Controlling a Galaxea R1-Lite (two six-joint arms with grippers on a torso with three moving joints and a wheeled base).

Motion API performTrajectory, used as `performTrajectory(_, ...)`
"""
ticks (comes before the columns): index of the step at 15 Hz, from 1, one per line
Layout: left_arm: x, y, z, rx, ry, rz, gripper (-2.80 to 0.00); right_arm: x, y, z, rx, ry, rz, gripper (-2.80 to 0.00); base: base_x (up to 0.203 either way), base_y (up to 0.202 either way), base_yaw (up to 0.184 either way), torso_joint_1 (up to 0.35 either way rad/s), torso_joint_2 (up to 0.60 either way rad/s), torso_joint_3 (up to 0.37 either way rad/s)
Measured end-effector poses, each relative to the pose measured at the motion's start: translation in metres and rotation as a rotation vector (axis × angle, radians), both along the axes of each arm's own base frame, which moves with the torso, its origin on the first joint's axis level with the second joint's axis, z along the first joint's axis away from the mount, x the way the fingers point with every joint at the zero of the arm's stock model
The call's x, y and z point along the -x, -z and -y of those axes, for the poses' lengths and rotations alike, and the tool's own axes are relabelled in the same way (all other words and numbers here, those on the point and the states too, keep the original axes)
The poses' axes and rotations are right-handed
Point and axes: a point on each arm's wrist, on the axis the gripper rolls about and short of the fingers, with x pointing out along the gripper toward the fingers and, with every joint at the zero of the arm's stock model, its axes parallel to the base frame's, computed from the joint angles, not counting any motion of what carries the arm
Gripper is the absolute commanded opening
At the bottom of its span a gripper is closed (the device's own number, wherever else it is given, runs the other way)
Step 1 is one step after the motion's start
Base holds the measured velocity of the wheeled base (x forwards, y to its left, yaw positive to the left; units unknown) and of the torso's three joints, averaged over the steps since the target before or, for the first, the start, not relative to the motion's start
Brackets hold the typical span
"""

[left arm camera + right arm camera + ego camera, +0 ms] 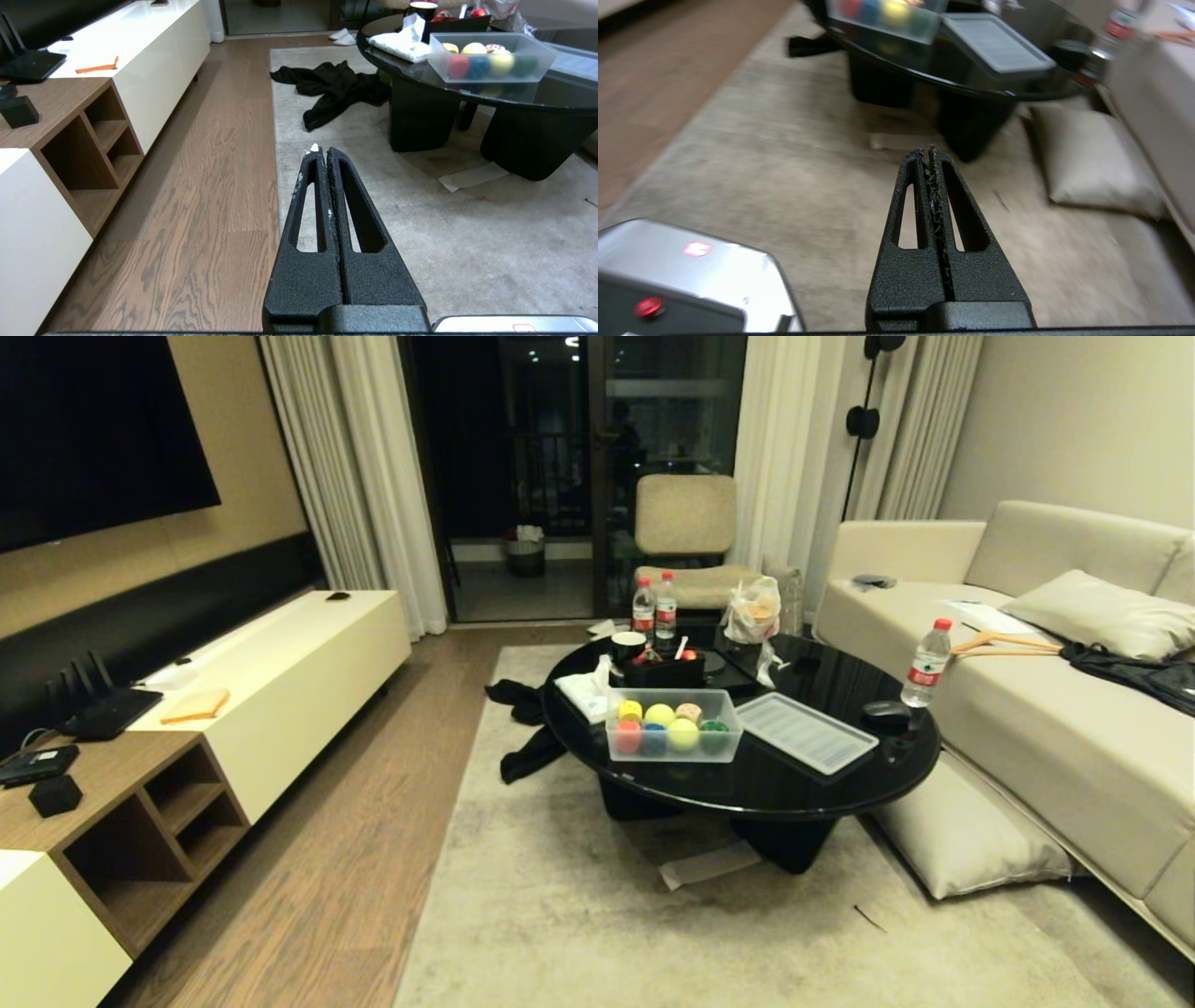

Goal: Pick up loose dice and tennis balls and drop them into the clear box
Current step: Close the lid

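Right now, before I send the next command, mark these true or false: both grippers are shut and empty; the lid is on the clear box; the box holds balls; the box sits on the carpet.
1. Left gripper and right gripper are shut and empty: true.
2. The lid is on the clear box: false, it lies beside it.
3. The box holds tennis balls: true.
4. The box sits on the carpet: false, it stands on the black table.

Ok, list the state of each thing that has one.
clear box: open, dice and balls inside
lid: off, flat on the table beside the box
left gripper: shut, empty
right gripper: shut, empty
water bottle: upright on the sofa, capped
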Motion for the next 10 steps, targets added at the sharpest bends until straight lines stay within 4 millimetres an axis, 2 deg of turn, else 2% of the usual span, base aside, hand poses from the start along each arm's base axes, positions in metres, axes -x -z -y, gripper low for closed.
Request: performTrajectory(10,0.0,0.0,0.0,-0.002,0.0,0.0,-2.8,0.001,-0.0003,-0.0016,0.0,-0.169,-0.025,-2.8,0.0,0.0,0.0,0.0,0.0,0.0)
